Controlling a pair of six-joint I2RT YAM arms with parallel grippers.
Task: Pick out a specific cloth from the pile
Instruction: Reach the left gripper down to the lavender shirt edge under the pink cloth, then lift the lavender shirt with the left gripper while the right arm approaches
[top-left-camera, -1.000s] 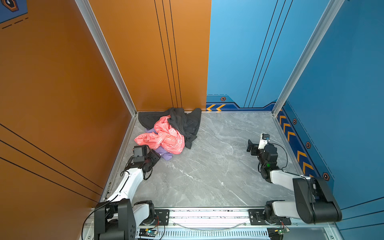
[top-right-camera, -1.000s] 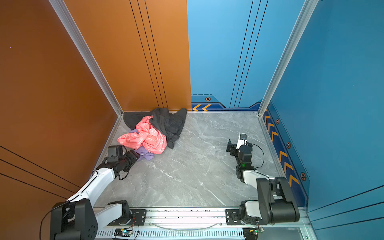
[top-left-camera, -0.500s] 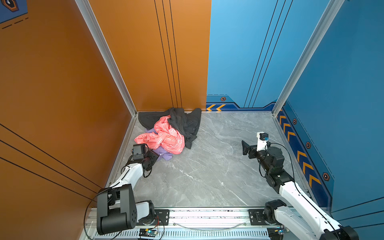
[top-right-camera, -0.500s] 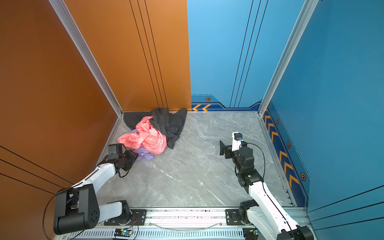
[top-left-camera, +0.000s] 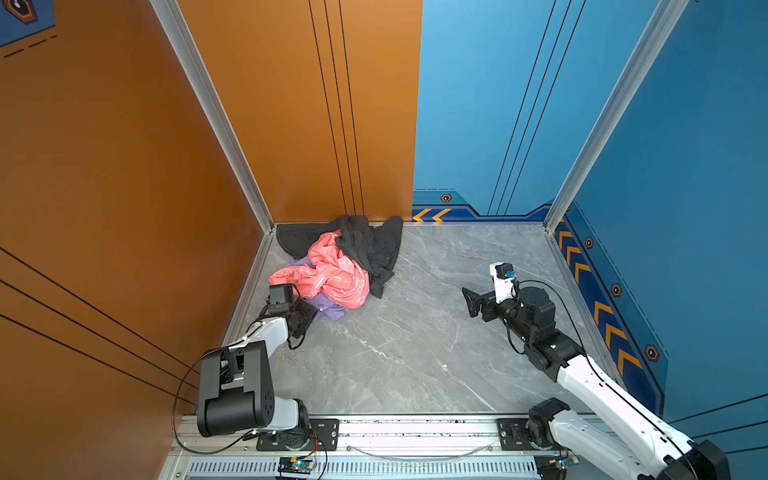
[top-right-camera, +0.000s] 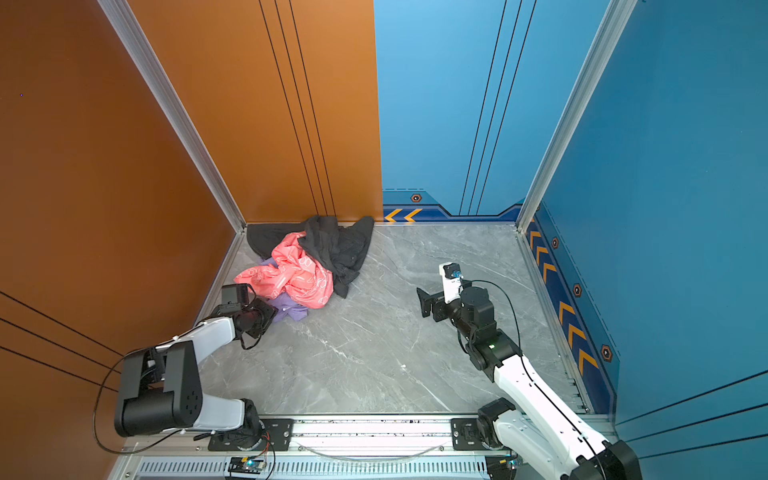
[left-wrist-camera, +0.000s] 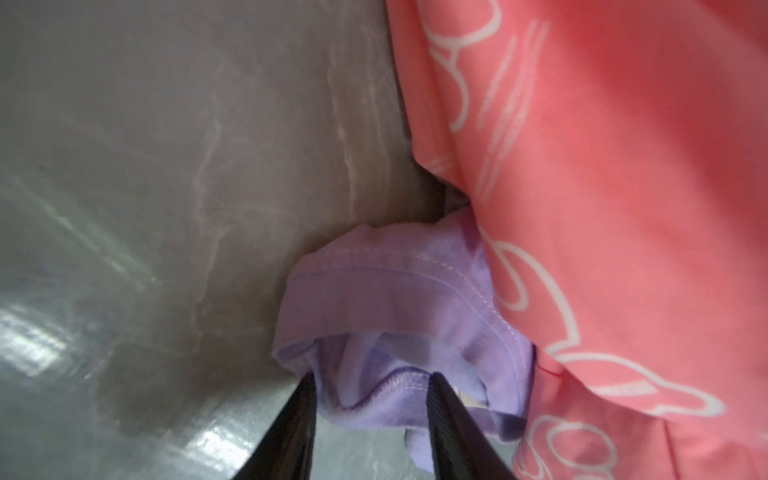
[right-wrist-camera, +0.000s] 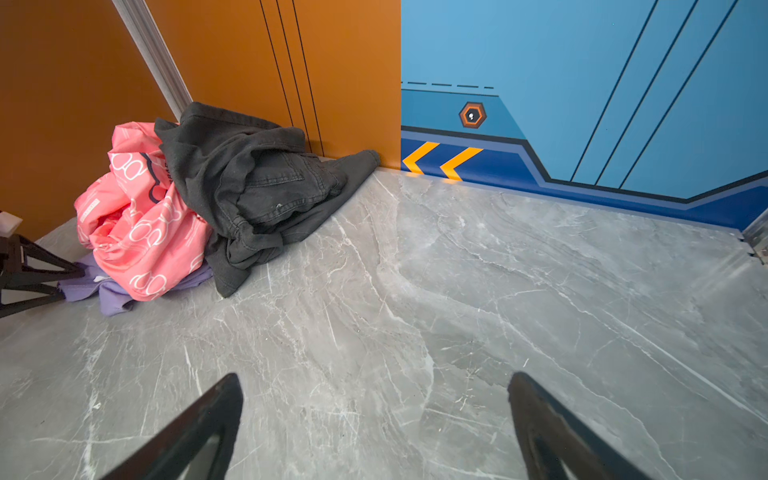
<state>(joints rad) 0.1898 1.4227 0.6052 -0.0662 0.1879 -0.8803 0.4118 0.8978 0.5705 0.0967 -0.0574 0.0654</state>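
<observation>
Left claw (left-wrist-camera: 372, 380) sits low at the 7 o'clock edge of the pile (top-right-camera: 299, 270), and its two black fingers (left-wrist-camera: 291, 424) are drawn in narrow. A bunched, hemmed fold of the soft lavender cloth (left-wrist-camera: 374, 291) lies between them. The fabric touches both inner faces, but from where I stand I cannot tell whether it is truly pinched.

Most of that lavender cloth lies at the bottom of the heap, showing only at the pile's 6 to 7 o'clock fringe and 10 o'clock side, and flat on the grey marbled bench (top-left-camera: 415, 353). A crumpled coral-pink cloth with a white outline pattern (top-left-camera: 332, 274) lies over it. A rumpled black denim-like garment (top-left-camera: 365, 245) drapes over the pink cloth's 1 o'clock side and reaches back against the orange wall (top-left-camera: 291, 124). In both top views the whole heap sits at about 11 o'clock on the bench, in the far corner.

Right claw (right-wrist-camera: 374, 378) hangs well apart at about 3 o'clock. It points toward the pile with its jaws spread wide and nothing between them.
</observation>
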